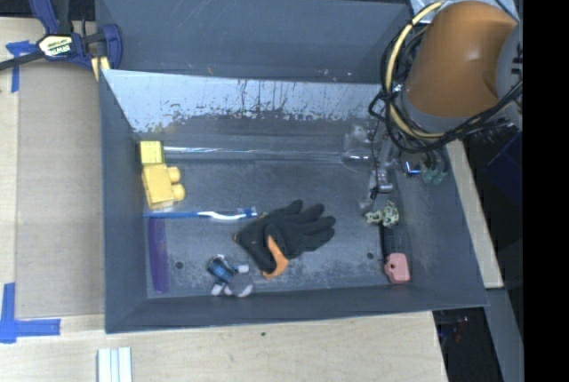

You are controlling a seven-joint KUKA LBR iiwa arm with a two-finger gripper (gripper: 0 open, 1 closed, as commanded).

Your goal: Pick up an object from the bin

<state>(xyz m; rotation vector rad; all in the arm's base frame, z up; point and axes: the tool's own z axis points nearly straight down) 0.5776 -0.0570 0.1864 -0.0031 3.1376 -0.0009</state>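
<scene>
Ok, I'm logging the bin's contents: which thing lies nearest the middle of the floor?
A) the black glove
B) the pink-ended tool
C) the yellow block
A: the black glove lies mid-floor, while the yellow block sits by the left wall and the pink-ended tool by the right wall.

Matt cloth glove; scuffed grey metal bin.

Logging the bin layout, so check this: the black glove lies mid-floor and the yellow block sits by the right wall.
One thing is wrong: the yellow block sits by the left wall, not the right, as the camera view shows. The black glove does lie mid-floor.
</scene>
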